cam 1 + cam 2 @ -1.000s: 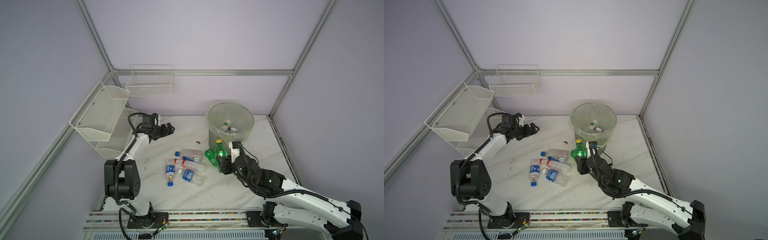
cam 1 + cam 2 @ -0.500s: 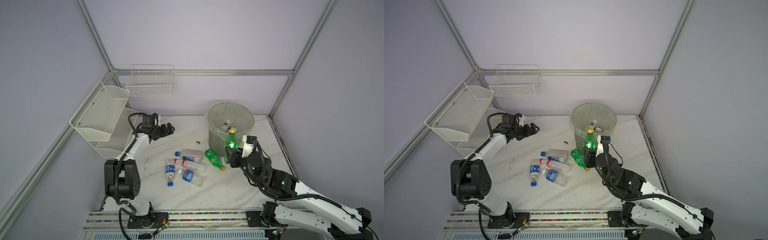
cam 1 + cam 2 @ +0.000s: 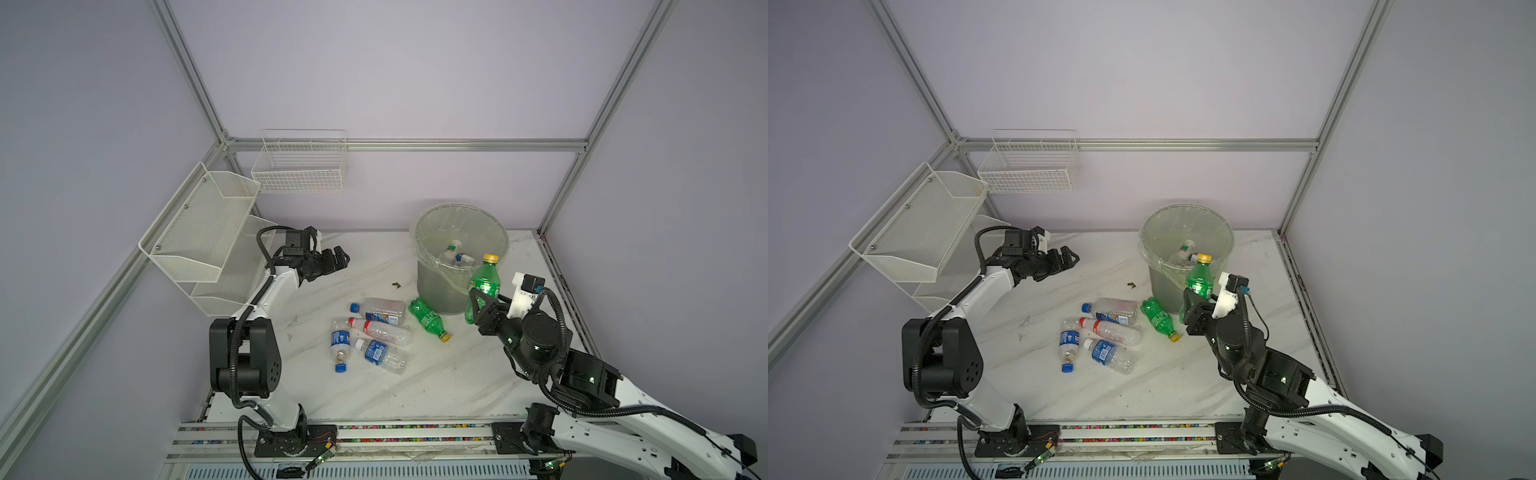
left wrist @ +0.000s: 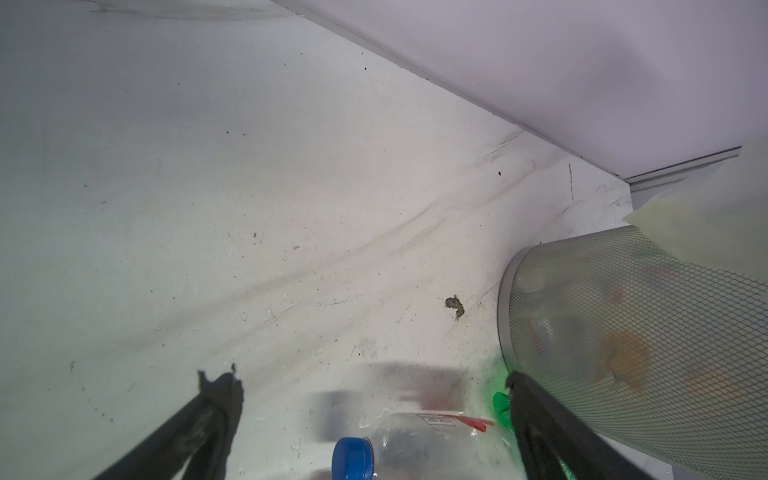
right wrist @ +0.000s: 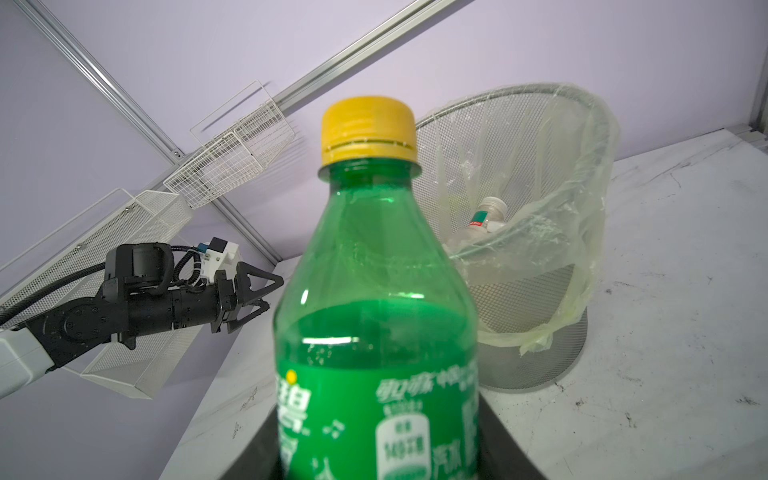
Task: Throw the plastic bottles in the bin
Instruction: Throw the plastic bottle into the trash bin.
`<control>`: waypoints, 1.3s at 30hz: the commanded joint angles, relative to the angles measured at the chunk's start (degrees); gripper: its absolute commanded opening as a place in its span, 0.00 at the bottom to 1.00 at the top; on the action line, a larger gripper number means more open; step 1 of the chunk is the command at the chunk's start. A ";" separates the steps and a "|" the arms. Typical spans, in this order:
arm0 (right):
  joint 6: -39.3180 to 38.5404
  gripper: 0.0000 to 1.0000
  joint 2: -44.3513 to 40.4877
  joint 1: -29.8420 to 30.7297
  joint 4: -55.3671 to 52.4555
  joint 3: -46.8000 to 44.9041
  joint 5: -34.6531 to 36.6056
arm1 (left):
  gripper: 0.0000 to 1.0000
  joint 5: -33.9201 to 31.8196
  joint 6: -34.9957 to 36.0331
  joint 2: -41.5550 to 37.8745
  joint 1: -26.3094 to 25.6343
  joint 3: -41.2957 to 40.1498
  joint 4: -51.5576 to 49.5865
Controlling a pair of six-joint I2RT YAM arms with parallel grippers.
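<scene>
My right gripper [image 3: 484, 308] [image 3: 1196, 311] [image 5: 374, 451] is shut on a green plastic bottle [image 3: 483, 286] [image 3: 1200, 283] [image 5: 374, 291] with a yellow cap. The bottle stands upright in the air, just in front of the bin [image 3: 432, 286] [image 3: 1158, 284] [image 5: 540, 365], its cap about level with the rim. Bottles lie inside the bin [image 3: 454, 250]. On the table lie a second green bottle [image 3: 428, 319] [image 3: 1158, 318] and several clear bottles [image 3: 380, 328] [image 3: 1111, 328]. My left gripper [image 3: 343, 261] [image 3: 1073, 257] [image 4: 370, 378] hangs open and empty at the back left.
White mesh baskets [image 3: 199, 232] hang on the left wall, and a wire basket [image 3: 299, 166] hangs on the back wall. A small brown scrap [image 3: 396, 284] [image 4: 455, 305] lies left of the bin. A raised rail [image 3: 561, 291] runs along the table's right edge.
My right gripper has lifted the green bottle higher and carried it a little right at the bin's front. The left arm has stayed put.
</scene>
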 commanded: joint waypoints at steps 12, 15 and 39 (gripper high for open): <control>-1.50 0.45 11.44 -0.38 -0.40 12.80 8.56 | 1.00 0.97 1.29 0.25 0.47 0.17 0.62; -2.73 0.50 23.72 -10.87 -6.26 26.03 -0.76 | 1.00 1.36 1.22 0.51 0.51 0.34 0.65; -6.53 0.97 12.68 -22.31 -3.42 16.16 -21.47 | 1.00 1.10 1.38 -0.27 0.47 0.17 0.38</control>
